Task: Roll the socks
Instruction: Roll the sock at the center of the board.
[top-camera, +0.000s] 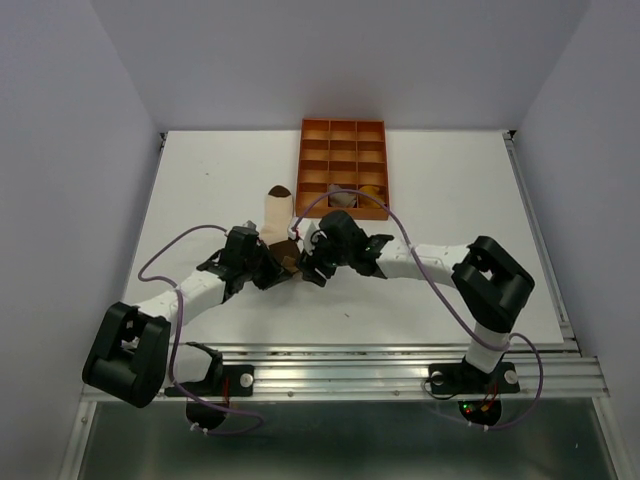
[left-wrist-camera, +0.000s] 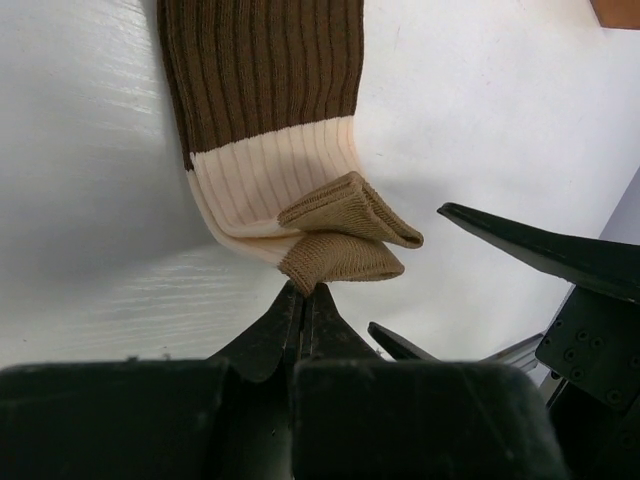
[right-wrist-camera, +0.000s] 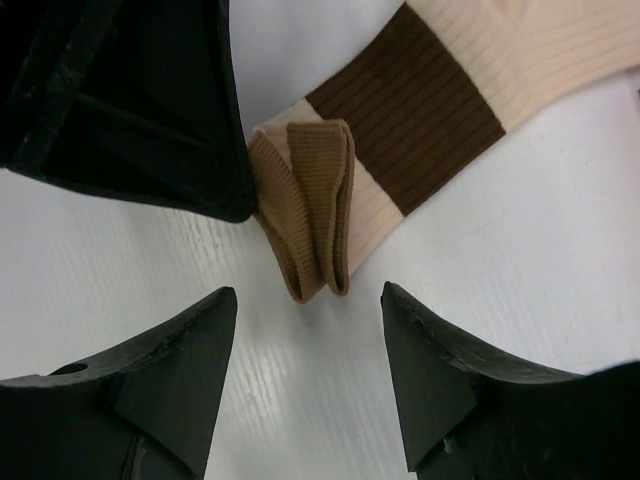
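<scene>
A cream sock (top-camera: 274, 214) with a brown toe lies flat on the table, toe toward the tray. Its brown band (left-wrist-camera: 265, 90) and folded tan cuff (left-wrist-camera: 345, 235) point at the arms. My left gripper (left-wrist-camera: 305, 292) is shut, its tips pinching the edge of that folded cuff. My right gripper (right-wrist-camera: 308, 290) is open, one finger on each side of the cuff's end (right-wrist-camera: 312, 200), without touching it. In the top view the two grippers (top-camera: 283, 265) (top-camera: 312, 268) meet over the cuff. Two rolled bundles, one pale (top-camera: 342, 198) and one mustard-yellow (top-camera: 371, 189), sit in the tray.
An orange gridded tray (top-camera: 343, 128) stands at the back of the white table, just to the right of the sock's toe. The right gripper's fingers (left-wrist-camera: 540, 245) show to the right in the left wrist view. Purple cables arc over both arms.
</scene>
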